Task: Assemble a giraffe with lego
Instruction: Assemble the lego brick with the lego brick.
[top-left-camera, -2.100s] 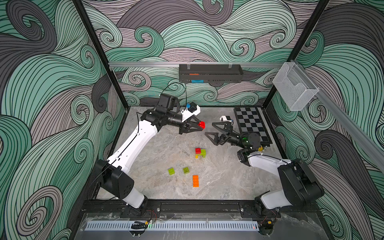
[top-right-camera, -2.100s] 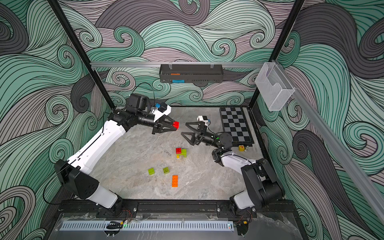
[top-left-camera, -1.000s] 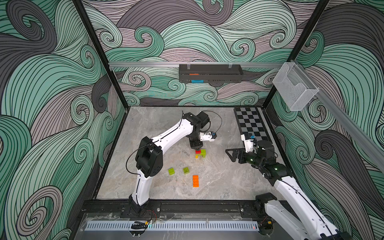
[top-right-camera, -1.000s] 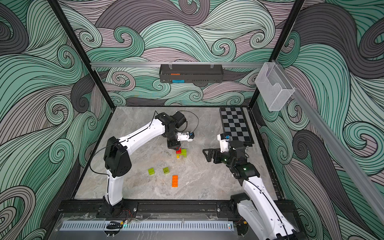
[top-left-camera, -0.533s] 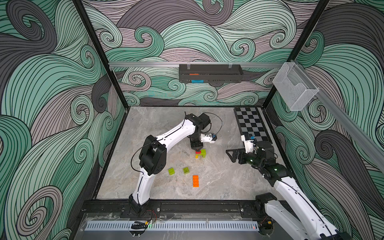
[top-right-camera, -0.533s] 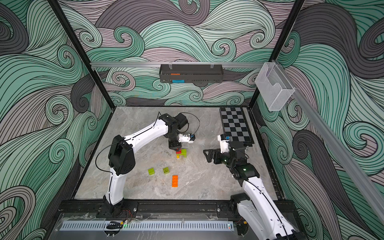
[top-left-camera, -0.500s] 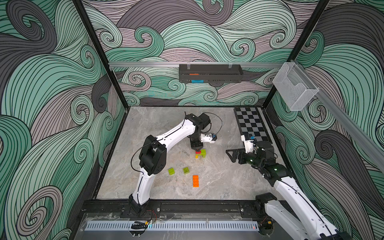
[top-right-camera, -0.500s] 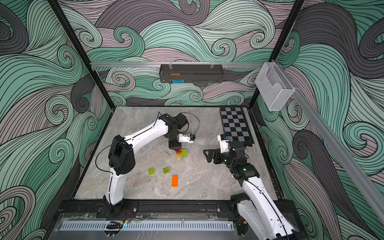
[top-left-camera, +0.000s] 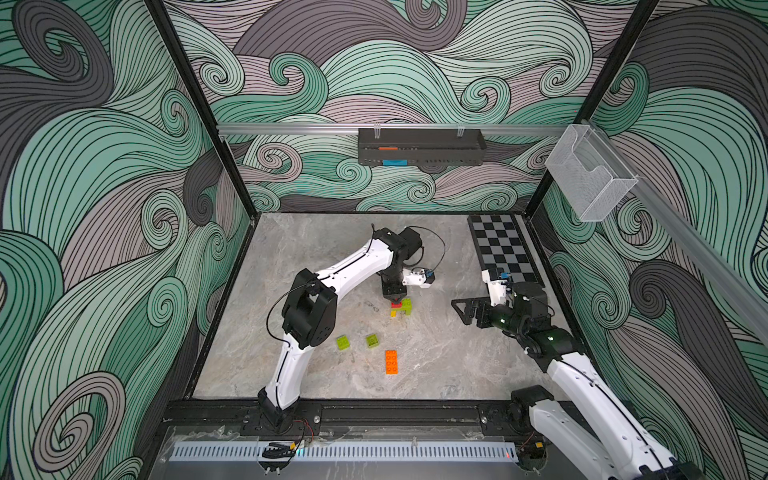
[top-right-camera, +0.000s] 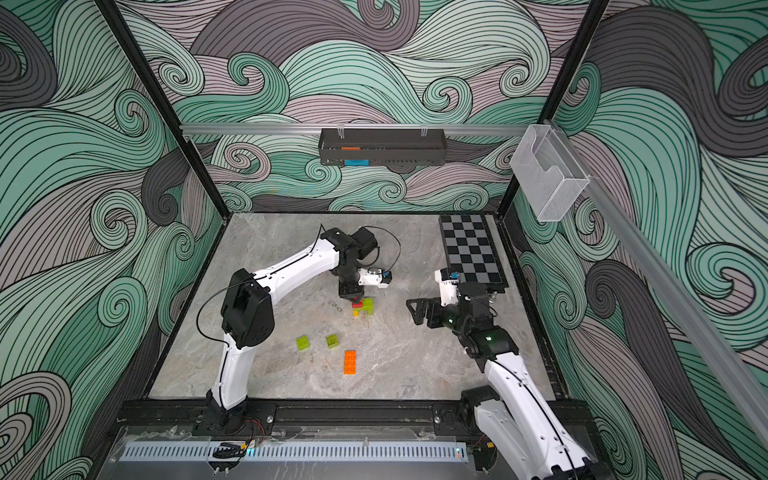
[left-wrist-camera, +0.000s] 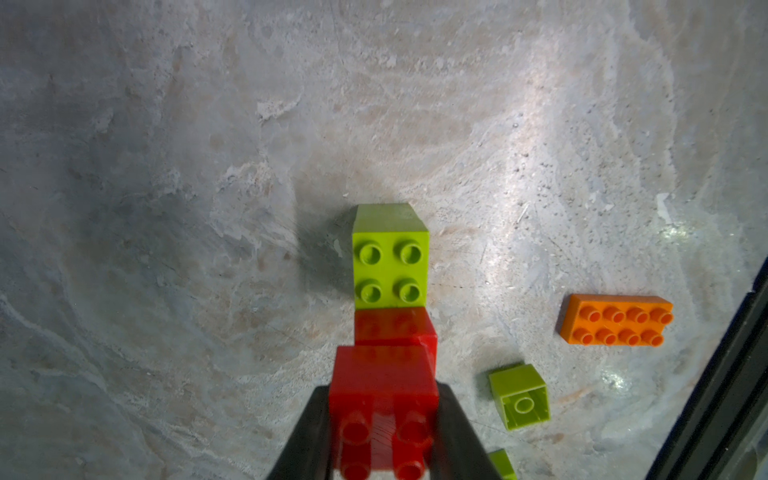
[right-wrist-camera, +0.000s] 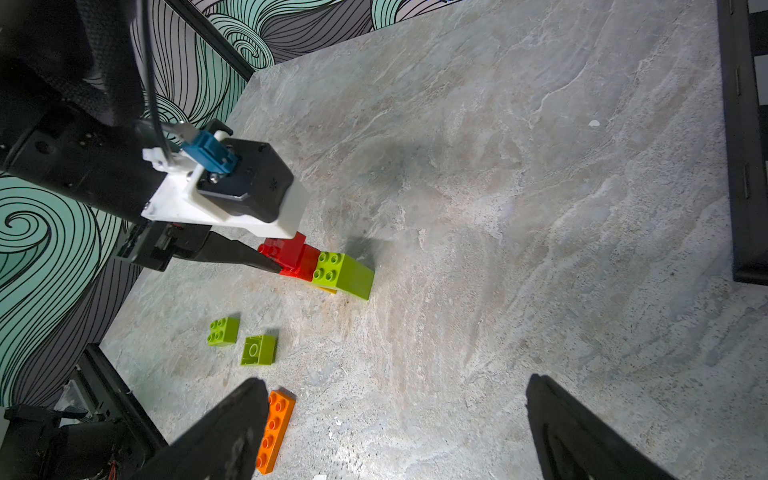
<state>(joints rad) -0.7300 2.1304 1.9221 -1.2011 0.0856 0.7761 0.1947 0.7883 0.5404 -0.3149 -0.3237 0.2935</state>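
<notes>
My left gripper (left-wrist-camera: 383, 390) is shut on a red lego brick (left-wrist-camera: 384, 374), studs toward the camera. It holds the brick down against a second red brick (left-wrist-camera: 395, 330) on the part-built giraffe (top-left-camera: 402, 307); whether the two are joined I cannot tell. That figure has a lime green brick (right-wrist-camera: 345, 274) with yellow (top-left-camera: 394, 313) under it. Two loose green bricks (top-left-camera: 343, 342) (top-left-camera: 372, 340) and the long orange brick (top-left-camera: 390, 362) lie nearer the front. My right gripper (right-wrist-camera: 395, 384) hovers open and empty to the right (top-left-camera: 462, 311).
A checkerboard mat (top-left-camera: 503, 249) lies along the back right of the marble table. A black tray (top-left-camera: 419, 146) hangs on the back wall and a clear basket (top-left-camera: 590, 178) on the right rail. The black frame rail (top-left-camera: 374, 411) borders the front.
Two seconds ago the left gripper held the red brick in the air at the back; it has come down onto the figure. The right arm drew back to the right. Nothing has moved in the last half second.
</notes>
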